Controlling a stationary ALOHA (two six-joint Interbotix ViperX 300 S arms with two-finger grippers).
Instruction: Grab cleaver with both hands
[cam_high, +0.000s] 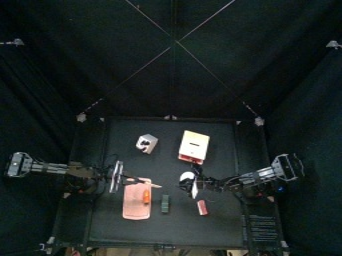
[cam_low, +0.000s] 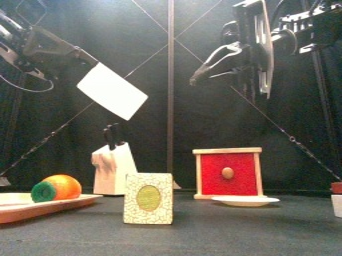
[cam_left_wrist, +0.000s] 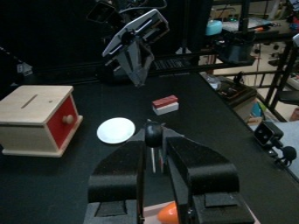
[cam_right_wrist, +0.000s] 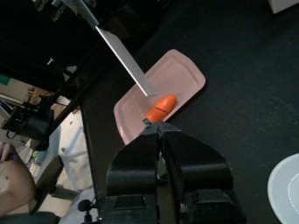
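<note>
Item: cleaver (cam_low: 112, 90), blade raised at upper left of the front view, handle clamped in the left gripper (cam_left_wrist: 152, 149). We list the right gripper (cam_right_wrist: 162, 131) clenched on nothing, well apart at upper right.

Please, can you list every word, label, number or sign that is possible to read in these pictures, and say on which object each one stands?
No text can be read in any view.
Long block lying at the front: it shows an oval printed pattern, but any writing is too small and blurred to read.
Red-fronted wooden box: only a round knob, no lettering visible.
Cleaver blade: plain, no mark visible.
</note>
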